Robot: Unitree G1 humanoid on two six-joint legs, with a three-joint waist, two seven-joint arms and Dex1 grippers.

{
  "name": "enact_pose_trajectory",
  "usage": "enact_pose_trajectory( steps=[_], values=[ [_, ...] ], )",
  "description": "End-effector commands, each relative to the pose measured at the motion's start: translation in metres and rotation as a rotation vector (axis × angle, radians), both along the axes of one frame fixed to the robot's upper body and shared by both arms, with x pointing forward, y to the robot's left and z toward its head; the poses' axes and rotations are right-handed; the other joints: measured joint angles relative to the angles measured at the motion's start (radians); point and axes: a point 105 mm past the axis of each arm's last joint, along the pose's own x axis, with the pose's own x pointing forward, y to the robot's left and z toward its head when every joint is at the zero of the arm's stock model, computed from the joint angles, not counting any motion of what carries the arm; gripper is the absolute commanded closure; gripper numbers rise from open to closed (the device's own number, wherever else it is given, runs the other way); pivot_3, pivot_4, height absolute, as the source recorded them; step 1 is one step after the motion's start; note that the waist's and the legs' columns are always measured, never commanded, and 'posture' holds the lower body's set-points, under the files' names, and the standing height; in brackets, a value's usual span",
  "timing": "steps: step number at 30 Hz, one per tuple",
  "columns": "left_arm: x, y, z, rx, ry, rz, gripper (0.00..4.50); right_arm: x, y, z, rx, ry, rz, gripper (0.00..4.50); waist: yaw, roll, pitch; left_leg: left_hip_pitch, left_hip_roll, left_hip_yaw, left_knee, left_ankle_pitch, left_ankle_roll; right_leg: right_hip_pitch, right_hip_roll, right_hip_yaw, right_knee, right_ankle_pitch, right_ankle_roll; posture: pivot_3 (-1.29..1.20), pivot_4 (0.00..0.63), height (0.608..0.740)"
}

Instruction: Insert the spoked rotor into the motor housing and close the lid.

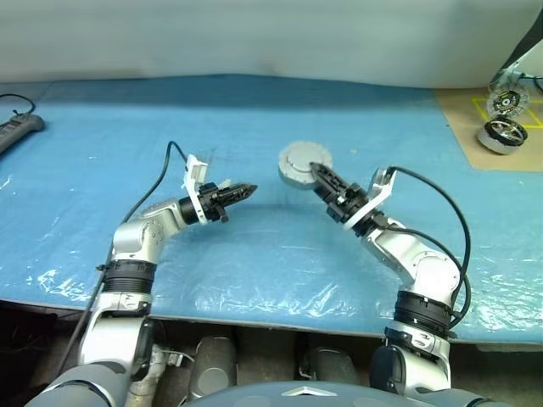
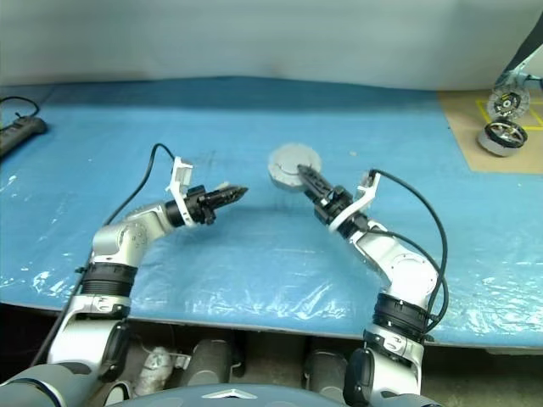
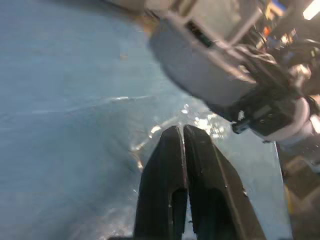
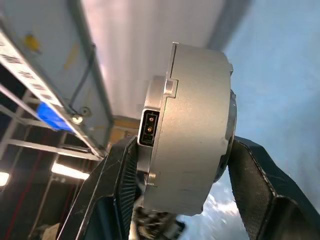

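My right gripper (image 1: 317, 172) is shut on the motor housing (image 1: 299, 163), a squat silver-grey puck held up above the blue sheet. In the right wrist view its two fingers (image 4: 252, 170) clamp the housing (image 4: 192, 145) across its flat faces, and a small connector socket shows on the rim. The lid (image 1: 302, 157) lies closed on the housing, plain grey face outward. The spoked rotor is hidden. To the left of the housing, a short way off, my left gripper (image 1: 250, 190) is shut and holds nothing; its fingertips (image 3: 172, 135) point toward the housing (image 3: 200, 65).
A blue plastic sheet (image 1: 254, 110) covers the table. A brown board at the far right carries a twin motor unit (image 1: 502, 134) with an upright striped disc (image 1: 507, 102). A black power strip (image 1: 17, 131) lies at the far left. The table's front edge runs just below my arms.
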Motion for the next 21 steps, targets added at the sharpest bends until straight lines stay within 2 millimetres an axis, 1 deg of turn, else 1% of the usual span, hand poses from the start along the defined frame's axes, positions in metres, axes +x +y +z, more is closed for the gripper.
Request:
enact_pose_trajectory(
  steps=[1, 5, 8, 10, 13, 17, 21],
  values=[
    [0.001, 0.002, 0.023, -0.183, 0.044, -0.006, 3.33, -0.014, 0.016, 0.037, 0.038, -0.135, 0.083, 2.15, 0.000, 0.000, 0.000, 0.000, 0.000, 0.000, 0.000, 0.000, 0.000, 0.000, 0.000, 0.000, 0.000, 0.001, 0.002, 0.00, 0.150, 0.740],
    [0.000, -0.004, 0.039, -0.380, 0.146, -0.016, 1.87, -0.015, 0.018, 0.041, 0.031, -0.140, 0.106, 2.15, 0.001, -0.001, 0.000, -0.002, 0.000, -0.001, 0.000, 0.000, 0.000, -0.001, 0.000, -0.002, 0.001, 0.001, 0.002, 0.00, 0.150, 0.740],
    [-0.008, -0.010, 0.047, -0.456, 0.185, -0.063, 0.87, -0.016, 0.020, 0.042, 0.020, -0.142, 0.122, 2.15, 0.001, -0.001, 0.000, -0.003, -0.001, -0.002, 0.000, 0.000, 0.000, -0.001, 0.000, -0.002, 0.001, 0.002, 0.003, 0.00, 0.150, 0.740],
    [-0.010, -0.011, 0.048, -0.473, 0.202, -0.071, 0.11, -0.017, 0.021, 0.041, 0.015, -0.139, 0.132, 2.15, 0.001, -0.001, 0.000, -0.003, -0.001, -0.002, 0.000, 0.000, 0.000, -0.001, 0.000, -0.002, 0.001, 0.002, 0.003, 0.00, 0.150, 0.740],
    [-0.008, -0.014, 0.042, -0.456, 0.243, -0.055, 0.05, -0.018, 0.020, 0.041, 0.008, -0.135, 0.138, 2.15, 0.001, -0.001, 0.000, -0.003, -0.001, -0.003, 0.001, 0.000, 0.000, -0.001, 0.000, -0.002, 0.001, 0.002, 0.004, 0.00, 0.150, 0.740],
    [-0.006, -0.029, 0.037, -0.478, 0.324, -0.088, 0.05, -0.018, 0.021, 0.041, -0.009, -0.139, 0.148, 2.15, 0.002, -0.001, 0.000, -0.005, -0.002, -0.005, 0.003, 0.000, 0.000, 0.000, 0.000, -0.002, 0.000, 0.004, 0.007, 0.00, 0.150, 0.740],
    [-0.006, -0.046, 0.043, -0.500, 0.317, -0.136, 0.05, -0.018, 0.021, 0.040, -0.023, -0.140, 0.151, 2.15, 0.002, -0.001, 0.001, -0.008, -0.003, -0.008, 0.006, 0.000, 0.000, 0.000, 0.000, -0.002, 0.000, 0.006, 0.009, 0.00, 0.150, 0.740]
  ],
)
